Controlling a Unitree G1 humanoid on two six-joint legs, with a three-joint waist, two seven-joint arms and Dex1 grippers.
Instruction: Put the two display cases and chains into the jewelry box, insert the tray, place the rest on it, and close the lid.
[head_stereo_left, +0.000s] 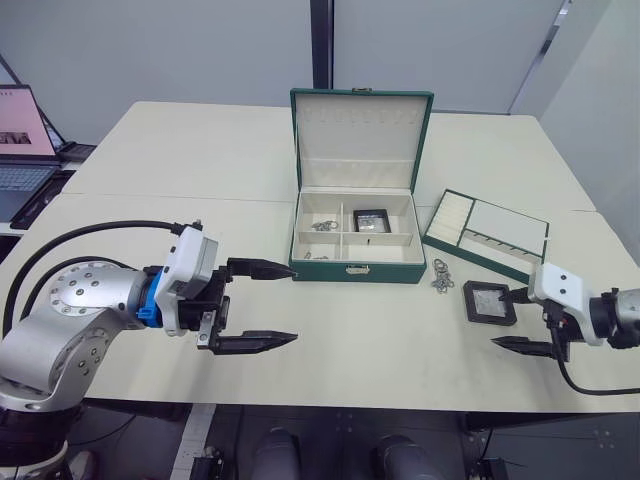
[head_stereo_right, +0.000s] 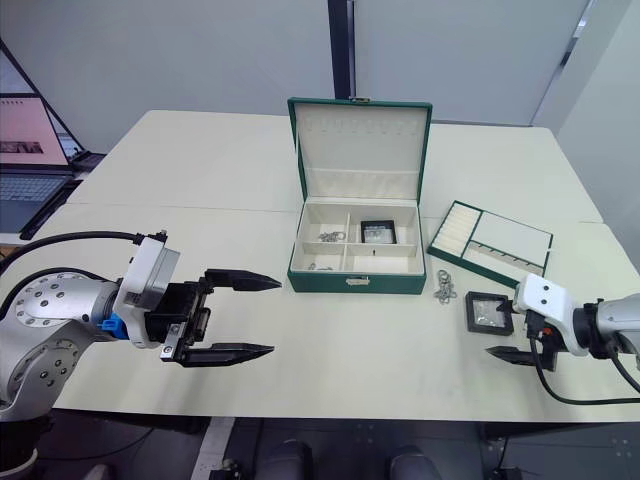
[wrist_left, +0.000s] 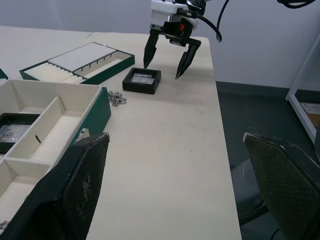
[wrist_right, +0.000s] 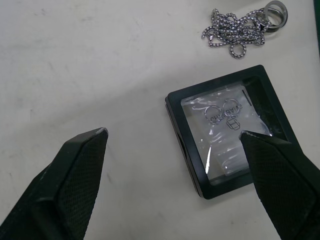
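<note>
From the head, the jewelry box (head_stereo_left: 357, 232) stands open with one display case (head_stereo_left: 371, 220) inside; the second display case (head_stereo_left: 489, 302) lies at its 4 o'clock on the worktop. The left wrist shows the right end effector (wrist_left: 165, 61) released, one finger over it. The right wrist shows chains (wrist_right: 241, 27) beside. Next, I judge: descend, clench.

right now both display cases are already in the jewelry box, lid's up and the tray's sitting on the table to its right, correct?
Not quite: one display case is in the jewelry box; the other display case lies on the table by the right gripper, as the left eye view shows. The lid is up, the tray right.
</note>
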